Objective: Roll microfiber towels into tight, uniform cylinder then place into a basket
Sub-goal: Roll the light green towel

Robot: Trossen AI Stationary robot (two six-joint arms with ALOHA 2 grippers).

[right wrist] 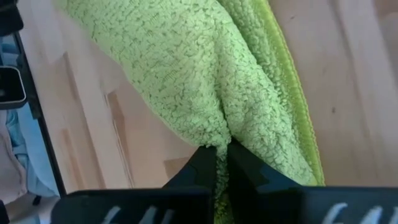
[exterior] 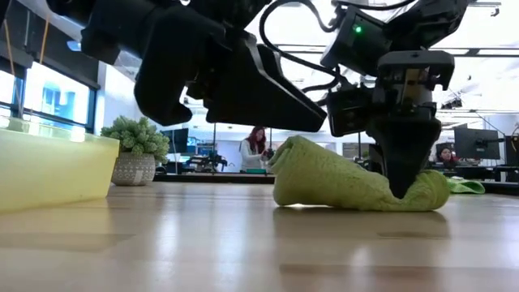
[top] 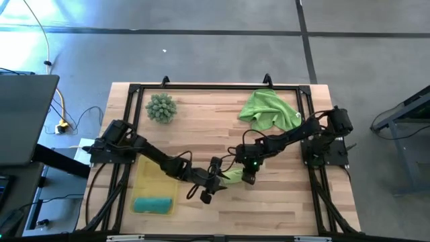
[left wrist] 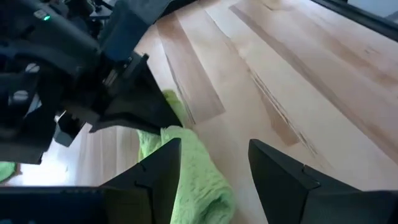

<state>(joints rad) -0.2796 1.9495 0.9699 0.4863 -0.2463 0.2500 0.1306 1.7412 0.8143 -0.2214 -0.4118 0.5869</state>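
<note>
On the wooden table (top: 282,202) the yellow basket (top: 149,176) stands at the front left, and a rolled teal towel (top: 153,204) lies in it. A loose green towel (top: 270,111) lies at the back right. Near the middle lies a half-rolled green towel (exterior: 340,180). The right gripper (exterior: 403,188) is closed on this towel, pinching its fabric. The left gripper (left wrist: 214,171) is beside it with fingers apart, holding nothing. A potted succulent (top: 161,107) sits at the back left.

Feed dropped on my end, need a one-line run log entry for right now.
right gripper: shut on lime towel roll | left gripper: open beside it | teal towel: in basket | third towel: unrolled, far side
</note>
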